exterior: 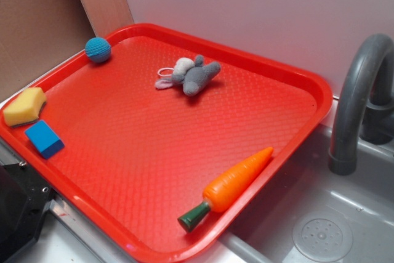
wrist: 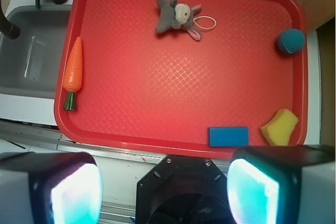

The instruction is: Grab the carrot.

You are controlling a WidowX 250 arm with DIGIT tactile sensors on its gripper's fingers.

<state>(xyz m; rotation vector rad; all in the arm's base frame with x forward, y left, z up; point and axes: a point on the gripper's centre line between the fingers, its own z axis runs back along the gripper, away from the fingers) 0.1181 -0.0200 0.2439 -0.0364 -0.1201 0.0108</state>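
Wrist view: end effector (wrist: 165, 190) at 6 o'clock, fingers (wrist: 76, 192) spread wide, empty, off the red tray (wrist: 178, 142). Carrot (wrist: 73, 70) at 9 o'clock along tray's edge nr sink (wrist: 31, 56), stem toward 6. Blue block (wrist: 228, 136) & yellow sponge (wrist: 279, 128) at 4; plush toy (wrist: 176, 15) at 12; blue ball (wrist: 291, 41) at 2

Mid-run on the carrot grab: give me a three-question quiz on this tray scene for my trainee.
1. True or false: the carrot lies along the red tray edge nearest the sink.
2. Which sits closest to the yellow sponge? A) blue ball B) blue block C) grey plush toy
3. Fill in: the gripper fingers stand ____.

Key: 1 true; 2 B; 3 open, apart from everything on the tray.
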